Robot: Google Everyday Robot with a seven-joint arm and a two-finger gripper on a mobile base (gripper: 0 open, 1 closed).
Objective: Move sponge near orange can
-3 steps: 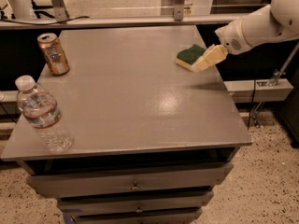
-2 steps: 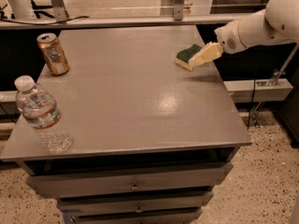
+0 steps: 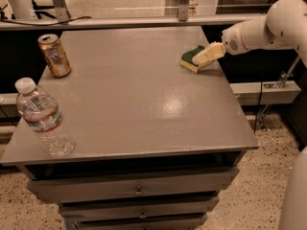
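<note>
The sponge (image 3: 190, 57) lies at the far right of the grey table (image 3: 134, 97), close to its right edge, green side up and yellow foam below. The gripper (image 3: 208, 54) reaches in from the right on the white arm (image 3: 261, 28) and sits against the right part of the sponge, touching or covering it. Whether it has closed on the sponge or is only resting there, I cannot tell.

The low, sideways approach makes sense to me: the sponge is flat and soft, so it is probably easier to take it by the sides than from the top.

The orange can (image 3: 54, 56) stands upright at the far left of the table, well apart from the sponge, so the main movement across the table is not yet done. The path between them looks free.

A plastic bottle (image 3: 44, 120) with a white cap stands near the front left corner, closed — I cannot tell how much water is inside. The can's top is too dark to show whether it is open. The drawers (image 3: 139, 190) under the table are shut, so their contents are hidden.
</note>
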